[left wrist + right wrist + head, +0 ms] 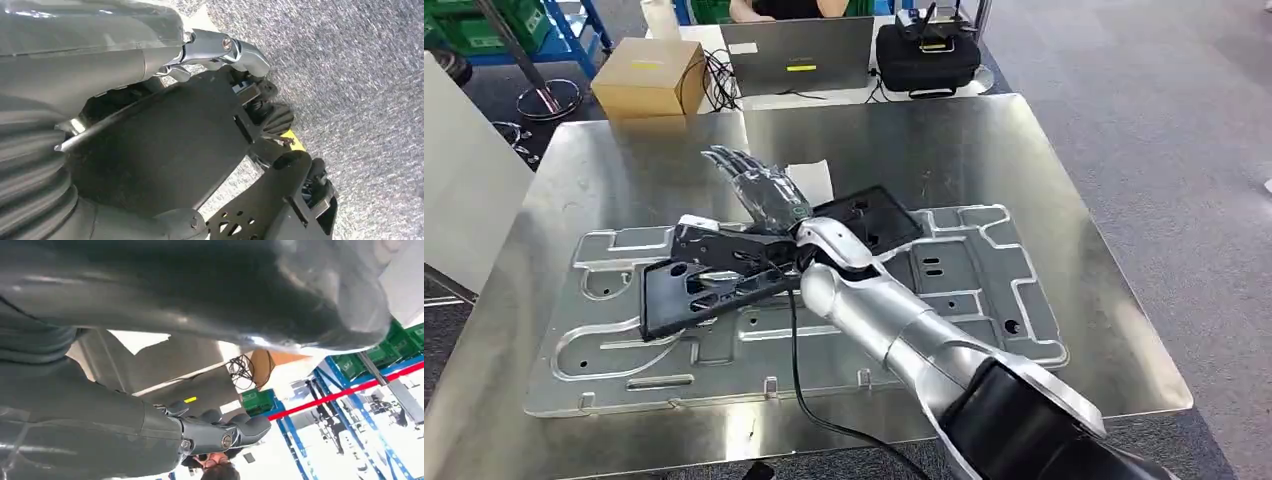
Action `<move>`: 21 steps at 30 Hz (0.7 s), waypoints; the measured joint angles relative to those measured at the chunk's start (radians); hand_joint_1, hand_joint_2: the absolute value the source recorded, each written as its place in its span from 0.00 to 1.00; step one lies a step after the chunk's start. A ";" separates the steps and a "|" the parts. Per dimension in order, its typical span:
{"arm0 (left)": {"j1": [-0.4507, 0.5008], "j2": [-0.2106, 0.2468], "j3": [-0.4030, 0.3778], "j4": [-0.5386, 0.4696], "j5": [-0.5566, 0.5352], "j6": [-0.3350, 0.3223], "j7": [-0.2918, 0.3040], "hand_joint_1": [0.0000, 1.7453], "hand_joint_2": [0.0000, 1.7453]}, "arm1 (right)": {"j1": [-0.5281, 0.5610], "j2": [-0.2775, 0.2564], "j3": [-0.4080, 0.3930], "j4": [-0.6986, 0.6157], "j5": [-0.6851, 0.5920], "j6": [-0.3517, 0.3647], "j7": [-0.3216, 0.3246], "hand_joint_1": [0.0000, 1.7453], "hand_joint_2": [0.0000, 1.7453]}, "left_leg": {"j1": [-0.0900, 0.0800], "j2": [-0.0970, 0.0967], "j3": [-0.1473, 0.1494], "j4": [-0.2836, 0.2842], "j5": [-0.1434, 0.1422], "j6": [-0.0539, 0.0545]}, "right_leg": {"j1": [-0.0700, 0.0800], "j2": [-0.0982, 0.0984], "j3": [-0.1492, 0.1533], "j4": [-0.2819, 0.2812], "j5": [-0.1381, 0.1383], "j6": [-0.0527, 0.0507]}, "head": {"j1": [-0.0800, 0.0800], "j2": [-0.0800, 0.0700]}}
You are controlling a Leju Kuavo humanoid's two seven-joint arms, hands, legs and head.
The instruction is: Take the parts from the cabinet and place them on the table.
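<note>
From my remote station, the steel bench (1024,150) carries a large embossed metal panel (984,290) across its middle, with a black part (724,285) lying on the panel beneath my right robot hand (759,190). I see bare bench along the far strip and both side margins. Beyond the far edge stand a cardboard box (649,78), a laptop (802,55) and a black case (927,55).

On the steel bench (1044,180) lies a large stamped metal panel (984,290), and a black flat part (724,285) rests across it. The right hand (759,190) reaches over that part, its fingers (724,160) spread apart and holding nothing. Beyond the bench stand a cardboard box (649,78), a laptop (799,55) and a black case (927,58).
</note>
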 joint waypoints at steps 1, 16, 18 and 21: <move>0.000 0.000 0.000 0.000 0.000 -0.004 0.000 0.00 1.00 | -0.001 0.000 0.000 0.005 -0.003 0.000 -0.002 0.00 0.00 | 0.000 0.000 0.000 0.000 0.000 0.000 | 0.000 0.000 0.000 0.000 0.000 0.000 | 0.000 0.000; -0.006 -0.005 0.045 0.000 0.071 0.023 0.002 0.00 0.00 | 0.005 0.000 0.034 0.027 -0.060 -0.039 -0.054 0.00 0.00 | 0.000 0.000 0.000 0.000 0.000 0.000 | 0.000 0.000 0.000 -0.001 0.000 0.000 | 0.000 0.000; -0.007 -0.005 0.052 0.000 0.077 0.024 -0.001 0.00 0.00 | 0.007 0.000 0.038 0.026 -0.062 -0.042 -0.063 0.00 0.00 | 0.000 0.000 0.000 0.000 0.000 0.000 | 0.000 0.000 0.000 -0.001 0.000 0.000 | 0.000 0.000; -0.008 -0.005 0.077 0.000 0.128 0.027 -0.037 0.00 0.00 | 0.043 0.000 0.037 -0.013 -0.082 -0.071 -0.135 0.00 0.00 | 0.000 0.000 0.000 0.000 0.000 0.000 | 0.000 0.000 0.000 -0.001 0.000 0.000 | 0.000 0.000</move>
